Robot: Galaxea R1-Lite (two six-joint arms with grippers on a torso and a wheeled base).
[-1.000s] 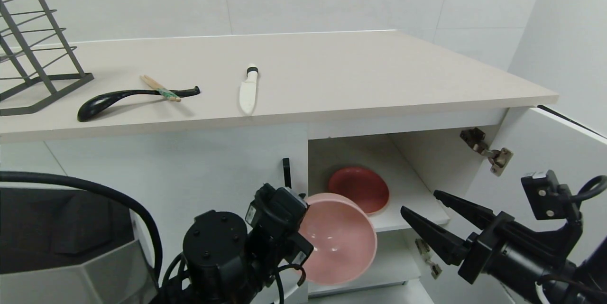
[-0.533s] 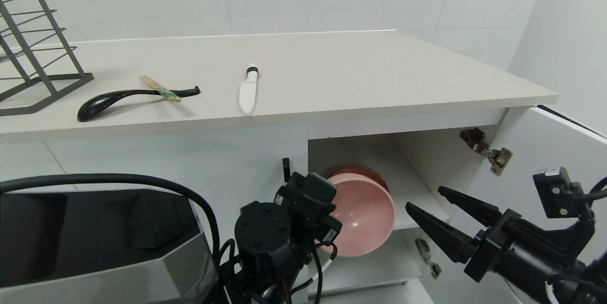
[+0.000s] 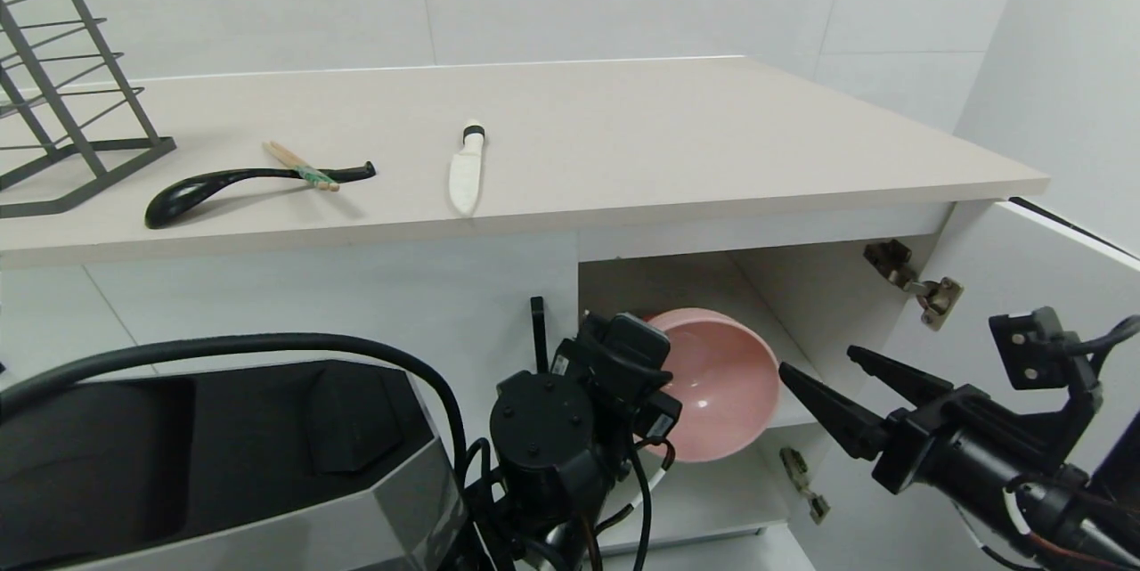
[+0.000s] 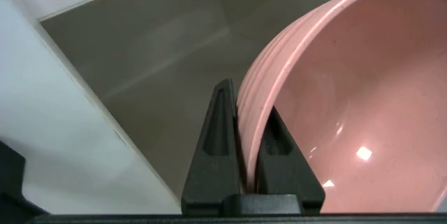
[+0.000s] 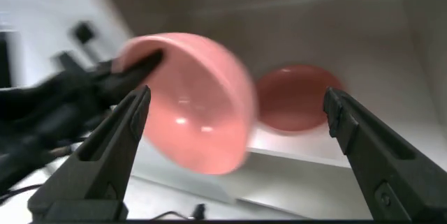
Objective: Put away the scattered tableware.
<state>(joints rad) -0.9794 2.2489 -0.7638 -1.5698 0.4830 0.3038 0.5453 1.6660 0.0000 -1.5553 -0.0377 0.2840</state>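
Note:
My left gripper (image 3: 657, 355) is shut on the rim of a pink bowl (image 3: 723, 382), holding it tilted at the mouth of the open cabinet, over the upper shelf (image 3: 791, 416). In the left wrist view the fingers (image 4: 222, 135) pinch the bowl's rim (image 4: 255, 123). A red plate (image 5: 297, 98) lies on the shelf behind the pink bowl (image 5: 202, 109). My right gripper (image 3: 833, 393) hangs open just right of the bowl, holding nothing. On the countertop lie a black ladle (image 3: 223, 188), chopsticks (image 3: 301, 167) across its handle, and a white knife (image 3: 468, 170).
The cabinet door (image 3: 1033, 286) stands open at the right with hinges (image 3: 917, 281) showing. A lower shelf (image 3: 712, 509) lies under the bowl. A dark wire rack (image 3: 62, 81) stands at the counter's back left. The right half of the countertop (image 3: 712, 134) is bare.
My left gripper has carried the pink bowl up and rightward into the cabinet opening, so it now covers the red plate in the head view. The right gripper shifted slightly rightward.

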